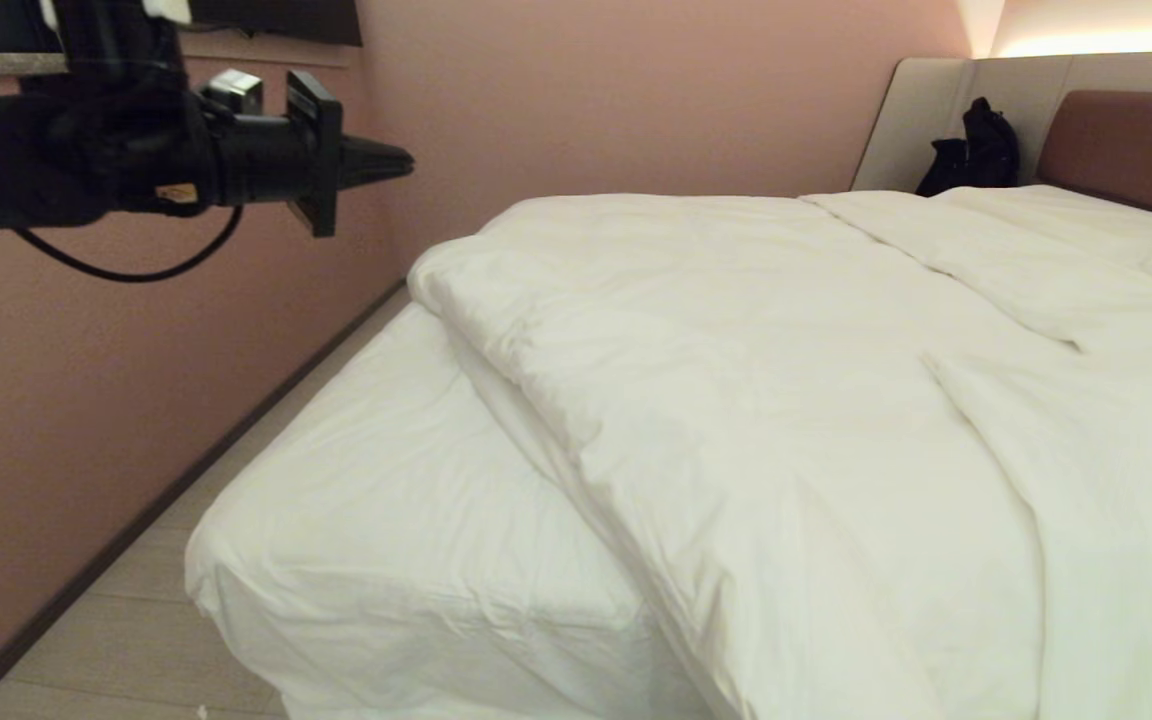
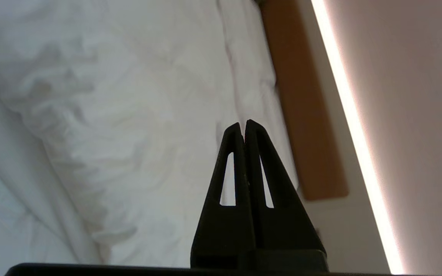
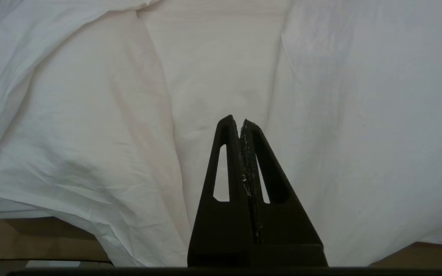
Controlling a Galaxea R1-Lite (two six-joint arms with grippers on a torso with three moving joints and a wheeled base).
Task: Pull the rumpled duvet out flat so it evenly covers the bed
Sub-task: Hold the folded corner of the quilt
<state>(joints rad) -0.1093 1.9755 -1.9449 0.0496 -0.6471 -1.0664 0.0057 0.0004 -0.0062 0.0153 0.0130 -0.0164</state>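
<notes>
Our left tool [image 1: 398,160] hangs clenched and empty above the bed [image 1: 386,480]; the duvet [image 1: 756,400] lies bunched; our right tool [image 3: 241,122] is clenched too.

The bed [image 1: 366,520] fills the middle and right of the frame. The rumpled duvet [image 1: 786,400] lies on it, leaving bare sheet [image 1: 376,470] at lower left. A black bag [image 1: 976,150] sits at upper right.

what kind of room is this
Most likely a bedroom, perhaps a hotel room: a large bed with a white duvet, a brown padded headboard lit from above, and plain pink walls.
</notes>
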